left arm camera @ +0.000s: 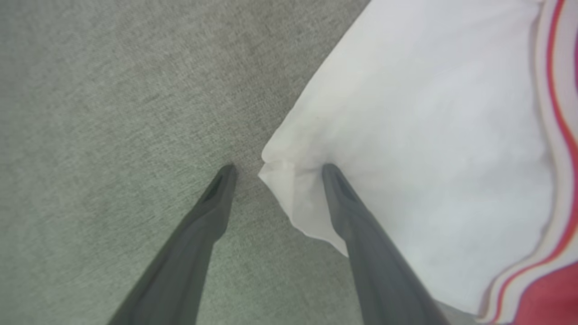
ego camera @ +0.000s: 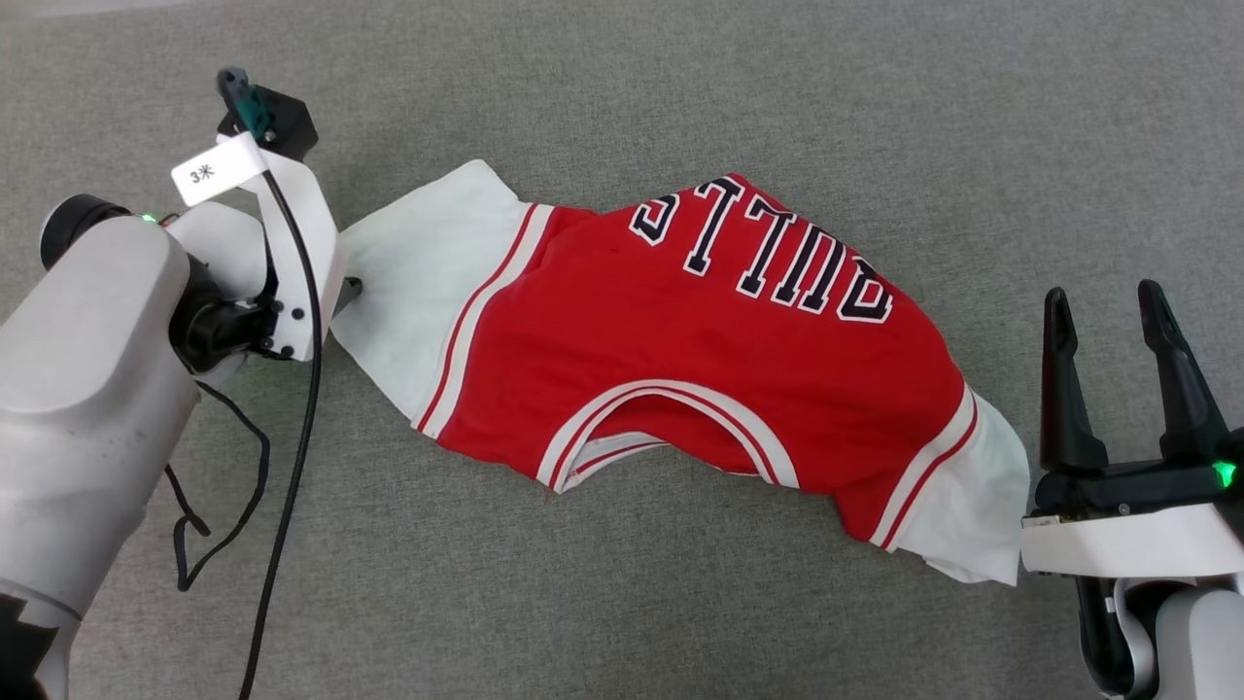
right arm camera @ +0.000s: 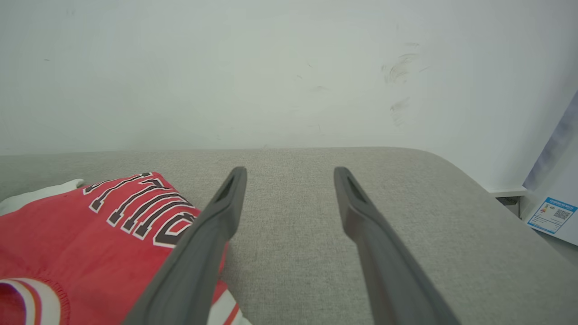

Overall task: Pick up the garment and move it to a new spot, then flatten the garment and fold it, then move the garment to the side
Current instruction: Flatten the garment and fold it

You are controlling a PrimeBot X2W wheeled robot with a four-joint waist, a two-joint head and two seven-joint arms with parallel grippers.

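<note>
While the red jersey-style T-shirt point(ego camera: 700, 360) lay loosely spread on the grey fabric surface point(ego camera: 622, 87), its black "BULLS" lettering point(ego camera: 768, 248) faced up, reading upside down in the head view, with the neckline turned toward the robot. One white sleeve point(left arm camera: 429, 135) extended toward the left gripper point(left arm camera: 278, 169), whose fingers stood spread: one fingertip point(left arm camera: 332, 174) pressed on the sleeve's corner, the other rested on bare fabric just beside the hem, and nothing was pinched. The right gripper point(ego camera: 1103, 292) stood just beside the opposite white sleeve point(ego camera: 982, 506), its fingers spread wide and empty, pointing over bare surface toward a pale wall point(right arm camera: 271, 67).
</note>
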